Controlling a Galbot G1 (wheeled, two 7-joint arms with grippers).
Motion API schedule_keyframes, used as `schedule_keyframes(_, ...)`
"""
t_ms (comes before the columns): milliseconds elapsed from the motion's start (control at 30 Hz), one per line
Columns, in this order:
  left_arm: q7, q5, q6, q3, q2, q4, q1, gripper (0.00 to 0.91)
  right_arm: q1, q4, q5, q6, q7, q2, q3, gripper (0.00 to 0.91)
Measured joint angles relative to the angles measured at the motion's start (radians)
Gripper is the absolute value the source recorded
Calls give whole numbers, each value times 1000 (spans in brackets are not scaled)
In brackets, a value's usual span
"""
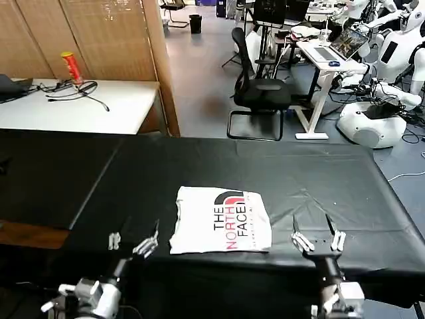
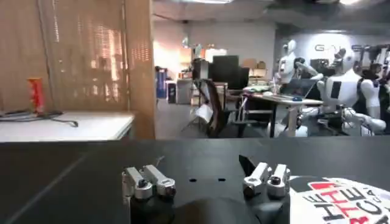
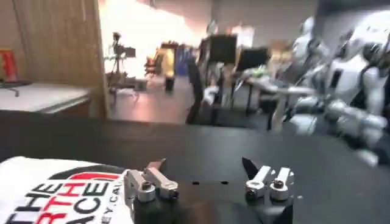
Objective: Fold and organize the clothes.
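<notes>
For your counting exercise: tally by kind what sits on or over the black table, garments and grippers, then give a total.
T-shirt: 1, folded, white
Grippers: 2, left gripper and right gripper, both open beside it
Total: 3

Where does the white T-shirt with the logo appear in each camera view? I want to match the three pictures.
Head view: the T-shirt lies folded at the middle of the black table.
Left wrist view: it shows at the lower right corner.
Right wrist view: it shows at the lower left corner.
Shared landmark: the black office chair.
</notes>
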Motion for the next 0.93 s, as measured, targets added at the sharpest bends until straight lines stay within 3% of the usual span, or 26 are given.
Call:
schedule_keyframes(133,-7,7,-16,-7,0,-15,80,878,-106,24,-37,60,53,4,-20,878)
schedule_keyframes(267,-6,21,-39,-26,7,-18,158,878,-203,50,-47,84,99,13,-35,878)
schedule_keyframes(500,-8,-4,-22,-71,19,-32,242,878,-332,101,-46,81,140,18,-49,878)
schedule_keyframes(933,-4,-23,7,-98,27,-38,254,878,-405,118,-45,74,149,20,-55,878)
